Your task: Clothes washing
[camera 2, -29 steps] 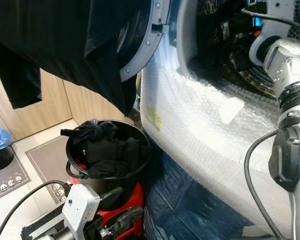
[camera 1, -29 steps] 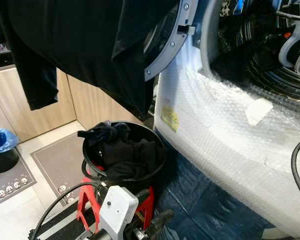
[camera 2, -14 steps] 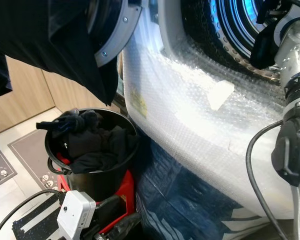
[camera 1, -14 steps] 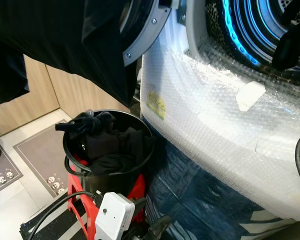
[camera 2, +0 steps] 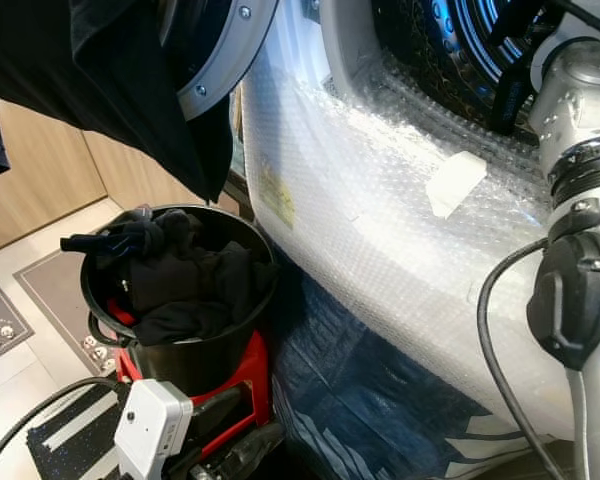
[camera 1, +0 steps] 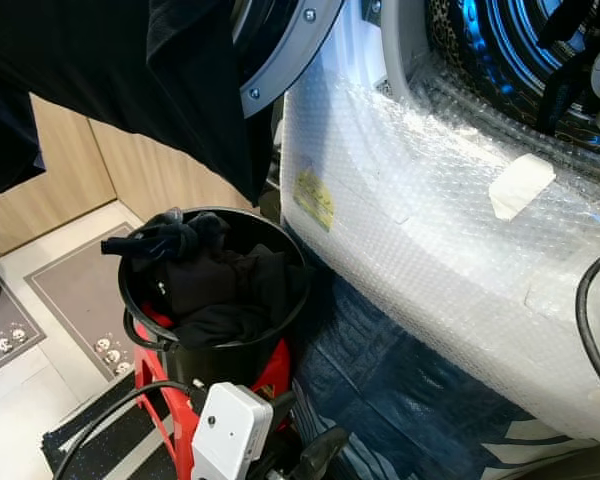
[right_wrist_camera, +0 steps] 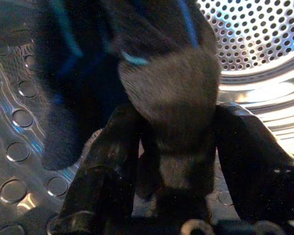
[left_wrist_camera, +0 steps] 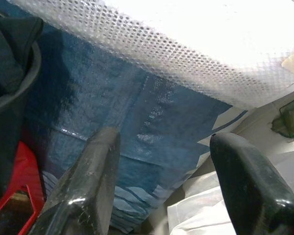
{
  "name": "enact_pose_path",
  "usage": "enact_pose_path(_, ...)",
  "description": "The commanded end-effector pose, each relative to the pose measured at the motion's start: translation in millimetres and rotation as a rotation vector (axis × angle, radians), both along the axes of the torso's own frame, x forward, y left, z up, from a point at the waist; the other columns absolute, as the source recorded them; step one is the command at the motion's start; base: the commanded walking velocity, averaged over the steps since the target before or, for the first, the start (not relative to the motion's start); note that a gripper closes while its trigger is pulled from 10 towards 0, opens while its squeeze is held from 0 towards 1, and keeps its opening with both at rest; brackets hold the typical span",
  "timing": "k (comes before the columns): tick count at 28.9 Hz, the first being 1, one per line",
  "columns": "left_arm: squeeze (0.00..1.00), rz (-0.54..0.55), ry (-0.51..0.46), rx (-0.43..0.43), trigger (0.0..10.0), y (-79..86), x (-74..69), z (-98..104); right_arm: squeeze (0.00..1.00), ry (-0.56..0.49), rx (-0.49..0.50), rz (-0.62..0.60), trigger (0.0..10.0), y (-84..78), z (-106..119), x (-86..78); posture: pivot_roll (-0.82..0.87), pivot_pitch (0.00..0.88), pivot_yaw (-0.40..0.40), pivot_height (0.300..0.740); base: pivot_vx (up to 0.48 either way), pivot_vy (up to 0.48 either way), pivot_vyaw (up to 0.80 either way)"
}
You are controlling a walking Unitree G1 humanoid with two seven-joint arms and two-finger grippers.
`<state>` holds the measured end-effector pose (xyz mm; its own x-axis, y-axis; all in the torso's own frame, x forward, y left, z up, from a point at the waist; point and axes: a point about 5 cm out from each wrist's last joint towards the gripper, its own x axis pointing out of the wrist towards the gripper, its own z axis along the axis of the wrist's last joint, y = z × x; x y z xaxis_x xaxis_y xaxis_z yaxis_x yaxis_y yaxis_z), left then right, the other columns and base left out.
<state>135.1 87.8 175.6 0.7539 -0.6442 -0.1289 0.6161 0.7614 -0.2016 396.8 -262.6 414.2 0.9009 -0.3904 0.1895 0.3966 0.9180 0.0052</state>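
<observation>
At upper right, the right hand (right_wrist_camera: 171,196) reaches inside the washer drum (right_wrist_camera: 255,44), its fingers open around a dark garment (right_wrist_camera: 166,93), apparently to load it. A black bucket (camera 1: 145,320) of more dark clothes (camera 1: 215,290) waits at lower left beside the bubble-wrapped washer (camera 1: 430,230). The left hand (left_wrist_camera: 161,181) hangs spread wide and holding nothing.

Hidden and cut-off parts

Dark garment (right_wrist_camera: 166,112) blurred in the right wrist view; its type unreadable, lower end buried between the jaws. Black shirt (camera 1: 130,80) on the washer door (camera 1: 290,55) cut off at 12 and 9 o'clock. Bucket (camera 1: 280,250) contents a dark heap, single pieces indistinguishable. Yellow label (camera 1: 313,197) text too small.
</observation>
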Motion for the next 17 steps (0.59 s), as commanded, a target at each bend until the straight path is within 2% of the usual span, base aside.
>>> enact_pose_path(1, 0.0, -0.017, -0.004, -0.016, 10.0, -2.6, -3.2, 4.2, 1.0, -0.016, 0.005, -0.013, 10.0, -2.8, 10.1, -4.1, 0.04, 0.211, -0.174, 0.74, 0.0, 0.0, 0.0)
enact_pose_path(12, 0.0, -0.015, -0.014, -0.017, 10.0, -1.4, 0.8, 4.9, 1.0, -0.025, 0.009, -0.01, 10.0, -3.4, 13.3, -5.4, 0.04, 0.195, -0.169, 0.74, 0.0, 0.0, 0.0)
enact_pose_path(17, 0.0, -0.006, -0.045, 0.005, 10.0, 1.4, 9.1, 5.2, 1.0, -0.057, 0.049, 0.02, 10.0, -9.0, 16.6, -8.2, 0.05, 0.168, -0.16, 0.74, 0.0, 0.0, 0.0)
